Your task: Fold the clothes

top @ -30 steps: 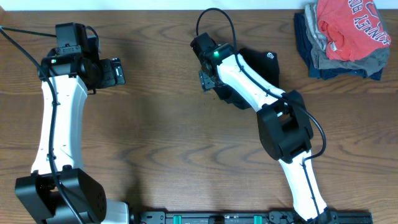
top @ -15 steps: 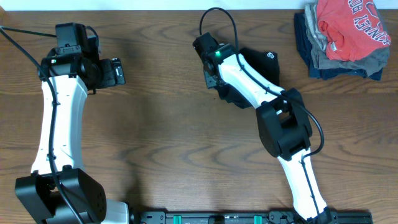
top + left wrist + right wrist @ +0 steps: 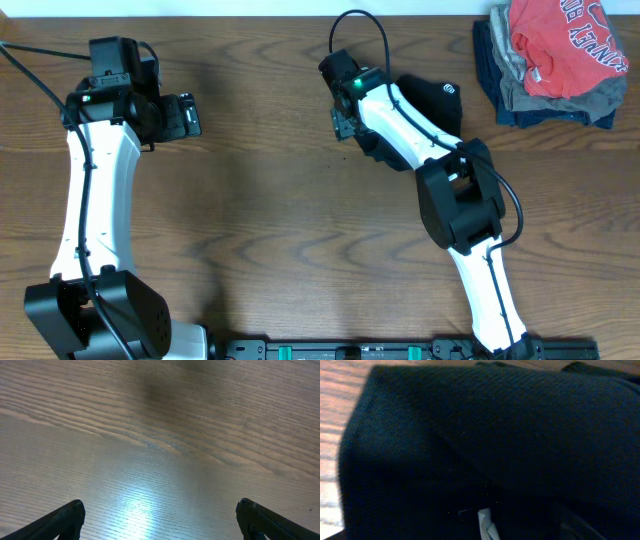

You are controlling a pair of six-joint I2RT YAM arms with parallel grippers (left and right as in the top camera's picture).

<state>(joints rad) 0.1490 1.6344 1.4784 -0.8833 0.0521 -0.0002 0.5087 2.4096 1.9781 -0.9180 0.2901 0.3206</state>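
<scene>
The black garment [image 3: 432, 103] lies bunched at the back of the table, right of centre, with its small white logo [image 3: 450, 90] facing up. My right arm lies across it. My right gripper [image 3: 346, 122] is at the garment's left edge and is wide open. The right wrist view is filled with the black fabric [image 3: 510, 430], with a white tag [image 3: 486, 525] low down, and the fingers are lost in the dark. My left gripper [image 3: 186, 115] is open and empty over bare wood at the far left, and its fingertips are wide apart in the left wrist view [image 3: 160, 522].
A stack of other clothes sits at the back right corner: a red T-shirt with white lettering [image 3: 560, 40] on top of grey and dark-blue folded garments [image 3: 525, 100]. The wooden table [image 3: 260, 230] extends between the two arms.
My right gripper has moved to the right and slightly back. The black garment shifted right with it, toward the stack. The left arm has not moved.
</scene>
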